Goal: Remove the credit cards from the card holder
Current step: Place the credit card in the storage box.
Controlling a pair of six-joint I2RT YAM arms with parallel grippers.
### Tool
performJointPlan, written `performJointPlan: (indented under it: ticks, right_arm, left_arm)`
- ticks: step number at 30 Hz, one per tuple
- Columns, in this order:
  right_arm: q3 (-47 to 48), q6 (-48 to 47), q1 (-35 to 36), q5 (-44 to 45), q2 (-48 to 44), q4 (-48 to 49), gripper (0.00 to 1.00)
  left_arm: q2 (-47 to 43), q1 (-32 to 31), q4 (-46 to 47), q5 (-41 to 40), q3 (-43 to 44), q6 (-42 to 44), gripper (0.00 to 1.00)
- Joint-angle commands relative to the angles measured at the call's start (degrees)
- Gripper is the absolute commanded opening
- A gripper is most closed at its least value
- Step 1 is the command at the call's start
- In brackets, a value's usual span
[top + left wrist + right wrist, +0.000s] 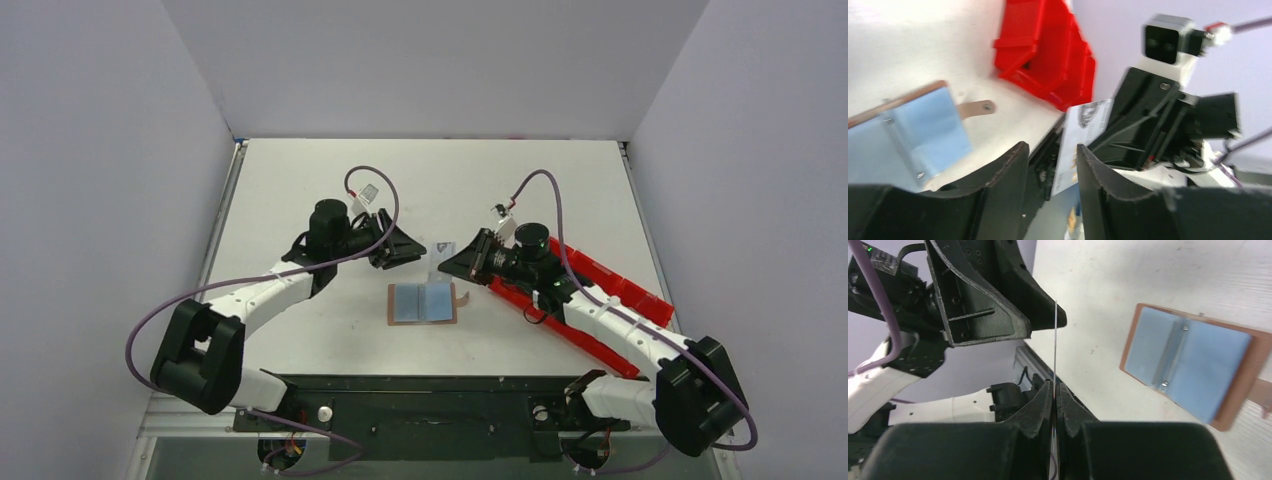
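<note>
Brown leather bifold card holder point(423, 302) is lying open on the bench point(300, 200), below the right fingers point(1040, 402) and left fingers point(1008, 172).
The right pair is pinching a white card point(1083, 131); the left pair is gaping beside it; early release risks a drop.

Print on the card point(1082, 137) is too blurred to read.

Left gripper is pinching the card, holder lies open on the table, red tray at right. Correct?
No. The right gripper pinches the card, per the right wrist view; the left gripper is open. The card holder does lie open on the table, red tray at right.
</note>
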Motion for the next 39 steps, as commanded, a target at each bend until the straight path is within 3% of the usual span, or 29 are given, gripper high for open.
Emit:
performJointPlan:
  ticks: [1, 4, 8, 15, 24, 30, 39]
  right_arm:
    - [2.91, -6.81, -1.42, 8.76, -6.18, -11.89, 0.0]
    - [4.42, -10.81, -2.22, 17.74, -10.35, -24.05, 0.0]
    - [6.73, -12.97, -3.28, 31.36, -15.77, -38.55, 0.0]
    - [12.53, -9.64, -5.88, 55.15, -18.49, -62.73, 0.0]
    - [17.28, -3.51, -15.58, 73.18, -12.57, -80.83, 0.0]
    - [19.52, 3.86, -20.32, 81.08, -6.98, -92.33, 0.0]
    - [14.75, 3.51, -29.89, 81.21, -5.55, -90.73, 0.0]
  left_arm:
    - [-5.02, 0.14, -22.17, -9.96, 7.73, 13.43, 0.4]
    - [-5.83, 0.2, -33.2, -15.35, 10.57, 19.73, 0.42]
    - [-7.63, 0.18, -40.84, -20.02, 12.68, 24.9, 0.46]
    - [-10.64, 0.01, -43.53, -20.82, 12.32, 28.54, 0.5]
    - [-9.05, -0.16, -46.1, -17.75, 16.57, 31.49, 0.52]
    - [-7.97, -0.52, -47.42, -17.35, 17.75, 32.55, 0.53]
    - [-7.38, -1.05, -46.78, -17.34, 17.09, 32.14, 0.54]
